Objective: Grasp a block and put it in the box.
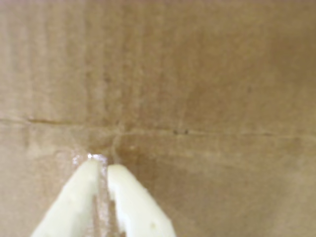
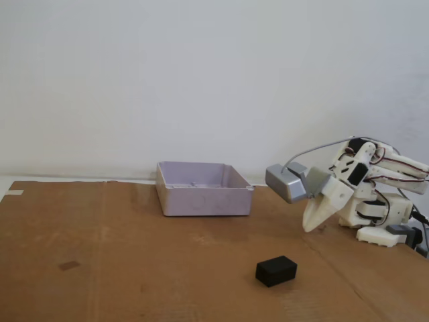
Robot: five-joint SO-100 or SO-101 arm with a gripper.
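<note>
Gripper [image 2: 309, 227] nearly closed, narrow slit between fingers, empty, tips low over cardboard-covered bench [image 2: 100, 268] at right in fixed view. Block [image 2: 276, 270] on cardboard, front of gripper, apart. Box [image 2: 204, 198] farther back, centre.

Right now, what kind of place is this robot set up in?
Probably a home or hobby test bench: a cardboard sheet as work surface, a bare white wall, a small white arm with exposed wiring.

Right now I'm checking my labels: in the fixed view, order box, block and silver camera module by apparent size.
1. box, clearly largest.
2. silver camera module and block look about alike; the block lies nearer the camera, so I won't rank them.
</note>
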